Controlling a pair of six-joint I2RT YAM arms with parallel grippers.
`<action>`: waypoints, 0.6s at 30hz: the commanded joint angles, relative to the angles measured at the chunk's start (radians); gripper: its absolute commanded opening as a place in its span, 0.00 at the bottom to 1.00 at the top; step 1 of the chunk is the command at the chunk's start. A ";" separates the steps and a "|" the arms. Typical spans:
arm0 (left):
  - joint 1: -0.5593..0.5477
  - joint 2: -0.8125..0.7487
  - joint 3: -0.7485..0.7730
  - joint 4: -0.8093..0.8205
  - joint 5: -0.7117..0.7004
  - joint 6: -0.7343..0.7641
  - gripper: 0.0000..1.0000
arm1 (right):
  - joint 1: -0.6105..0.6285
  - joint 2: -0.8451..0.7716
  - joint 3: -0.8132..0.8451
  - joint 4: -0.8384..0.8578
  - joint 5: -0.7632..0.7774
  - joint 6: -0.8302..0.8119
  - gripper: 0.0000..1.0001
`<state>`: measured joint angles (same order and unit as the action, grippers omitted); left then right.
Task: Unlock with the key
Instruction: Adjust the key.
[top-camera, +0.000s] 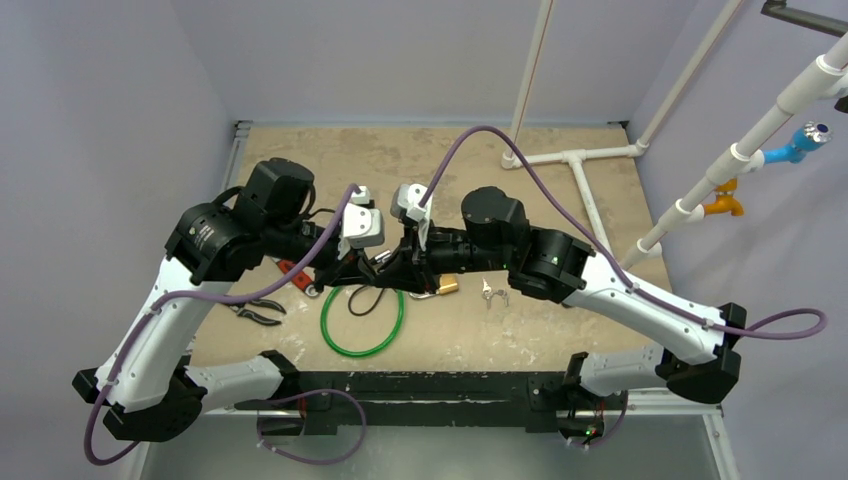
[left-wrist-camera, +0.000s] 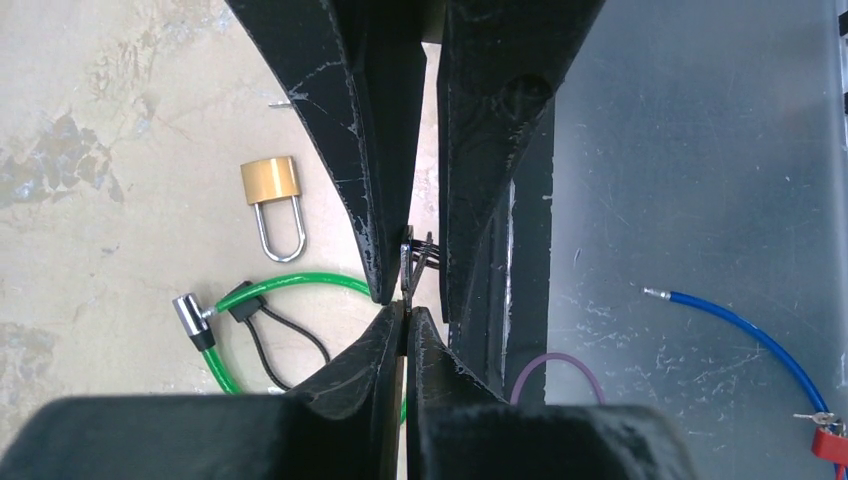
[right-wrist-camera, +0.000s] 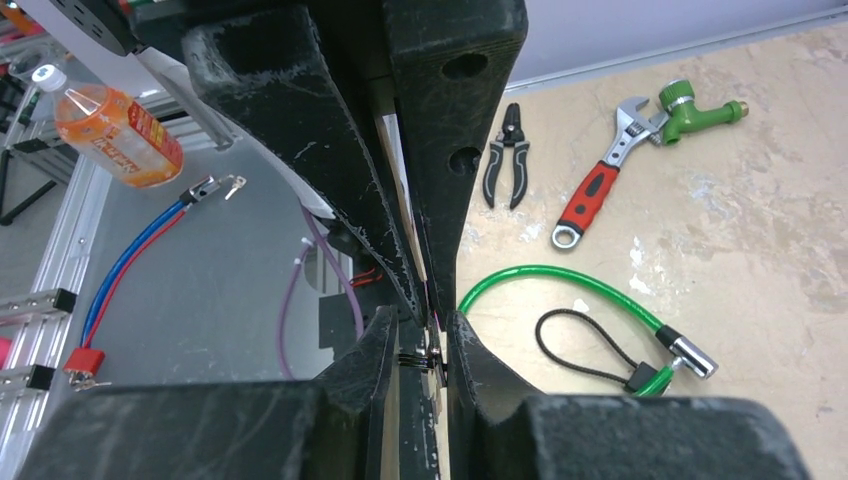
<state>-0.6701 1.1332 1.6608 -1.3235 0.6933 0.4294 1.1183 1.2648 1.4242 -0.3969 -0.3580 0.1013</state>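
Left gripper (left-wrist-camera: 405, 312) is pinching the small key (left-wrist-camera: 408, 255) tight; right gripper (right-wrist-camera: 421, 330) is bracketing it, grip unclear

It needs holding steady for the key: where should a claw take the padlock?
By the brass body, from straight above, claw across its narrow sides: the padlock lies flat on the table, and the thin shackle should probably stay free.

Right pincer (right-wrist-camera: 420, 325) near green cable loop (right-wrist-camera: 560, 275)
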 joint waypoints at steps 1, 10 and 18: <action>0.000 -0.007 0.037 0.018 -0.005 0.014 0.00 | 0.006 -0.042 0.015 -0.020 0.017 -0.008 0.10; -0.010 -0.005 0.039 0.017 0.000 0.009 0.00 | 0.006 -0.074 0.005 0.018 0.074 0.005 0.53; -0.026 -0.009 0.044 0.007 -0.003 0.017 0.00 | 0.005 -0.089 0.037 0.021 0.098 -0.008 0.43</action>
<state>-0.6830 1.1332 1.6650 -1.3186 0.6842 0.4305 1.1191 1.1774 1.4181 -0.3981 -0.2802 0.1043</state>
